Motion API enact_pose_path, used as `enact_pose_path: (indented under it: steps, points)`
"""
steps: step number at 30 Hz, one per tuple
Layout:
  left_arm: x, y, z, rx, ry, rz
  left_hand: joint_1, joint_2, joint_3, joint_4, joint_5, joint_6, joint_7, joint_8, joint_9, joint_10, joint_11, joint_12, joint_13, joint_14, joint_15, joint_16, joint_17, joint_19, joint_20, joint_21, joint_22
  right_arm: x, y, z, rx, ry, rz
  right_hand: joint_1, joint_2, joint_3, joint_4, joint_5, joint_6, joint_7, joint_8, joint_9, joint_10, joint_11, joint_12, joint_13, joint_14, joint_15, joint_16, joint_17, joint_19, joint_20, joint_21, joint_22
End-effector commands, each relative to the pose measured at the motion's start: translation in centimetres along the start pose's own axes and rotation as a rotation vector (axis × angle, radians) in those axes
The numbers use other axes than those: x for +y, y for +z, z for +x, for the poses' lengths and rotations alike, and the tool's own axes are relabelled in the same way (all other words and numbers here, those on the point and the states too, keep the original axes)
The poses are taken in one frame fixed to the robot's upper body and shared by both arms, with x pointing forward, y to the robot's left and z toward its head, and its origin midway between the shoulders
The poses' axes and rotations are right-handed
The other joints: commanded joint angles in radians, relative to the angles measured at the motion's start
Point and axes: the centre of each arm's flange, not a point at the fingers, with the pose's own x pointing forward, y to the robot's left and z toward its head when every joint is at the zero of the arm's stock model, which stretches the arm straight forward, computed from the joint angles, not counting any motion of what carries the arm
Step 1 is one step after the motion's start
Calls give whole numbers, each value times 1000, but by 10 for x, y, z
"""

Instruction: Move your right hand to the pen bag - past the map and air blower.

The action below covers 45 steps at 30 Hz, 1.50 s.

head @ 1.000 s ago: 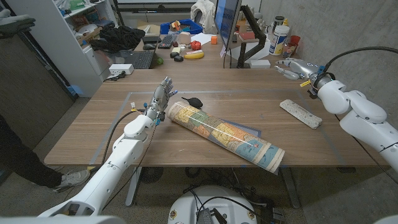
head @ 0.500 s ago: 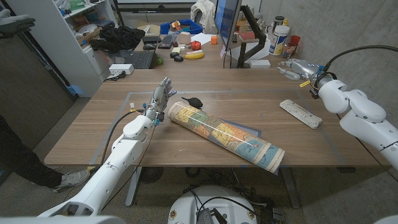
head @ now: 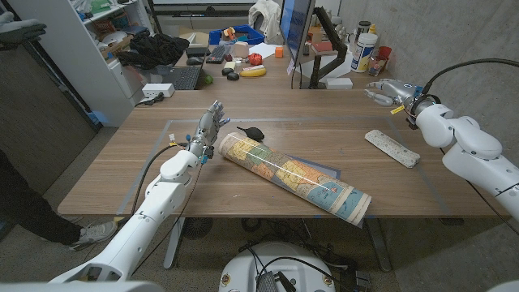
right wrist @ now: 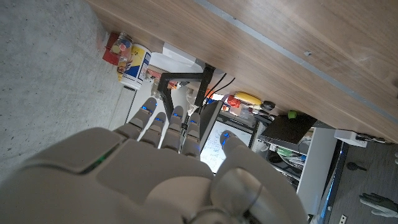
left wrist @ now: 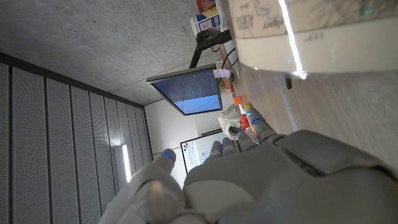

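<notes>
The rolled map (head: 292,174) lies slantwise across the middle of the table, its end (left wrist: 298,31) close to my left hand. A small black air blower (head: 253,131) sits just behind the map's left end. At the right of the table lies the pale patterned pen bag (head: 392,148). My right hand (head: 384,88) hovers over the table's far right edge, beyond the pen bag and well apart from it, fingers stretched out and holding nothing; the right wrist view shows it too (right wrist: 168,168). My left hand (head: 212,123) stands beside the map's left end, fingers spread upward, empty (left wrist: 249,180).
The wooden table (head: 146,158) has a taped rectangle outline. Behind it a cluttered desk carries a monitor (head: 293,32), a keyboard (head: 177,79), a banana (head: 253,71) and bottles (head: 365,50). A concrete wall runs along the right.
My right hand and forearm have drifted slightly to the right along the table's far edge. The left hand, map, blower and pen bag have not moved.
</notes>
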Motion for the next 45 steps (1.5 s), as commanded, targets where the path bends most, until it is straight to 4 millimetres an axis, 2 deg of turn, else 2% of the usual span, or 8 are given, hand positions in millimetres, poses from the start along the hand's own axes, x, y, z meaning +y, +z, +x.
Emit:
enact_pose_path:
  steps: [1, 26, 45]
  points:
    - [1, 0, 0, 1, -1, -1, 2, 117, -4, -1, 5, -44, -1, 4, 4, -4, 0, 7, 5, -38, -9, 4, 3, -108, -8, 0, 3, 4, -7, 1, 45, 30, -19, 13, 45, 7, 0, -3, -2, -3, -4, 4, -2, -3, -3, 2, 3, -50, -1, 6, 5, -83, -5, 3]
    - [3, -2, 1, 7, -1, -3, 2, 116, -5, -1, 5, -44, -1, 4, 4, -4, 1, 7, 5, -38, -9, 4, 3, -108, -9, -1, 3, 21, -19, 0, 110, 97, -21, 20, 46, 10, 0, -4, -4, -6, -6, 4, -6, -6, -7, 2, 1, -52, -1, 6, 3, -82, -11, 3]
    - [6, -4, 2, 11, 0, -5, 2, 117, -5, -1, 6, -44, -1, 4, 4, -4, 2, 7, 5, -38, -9, 4, 3, -108, -8, -1, 3, 30, -19, 3, 116, 126, -40, 24, 47, 12, 0, -5, 0, -7, -6, 5, -4, -4, -8, 2, 2, -52, 0, 7, 5, -82, -14, 3]
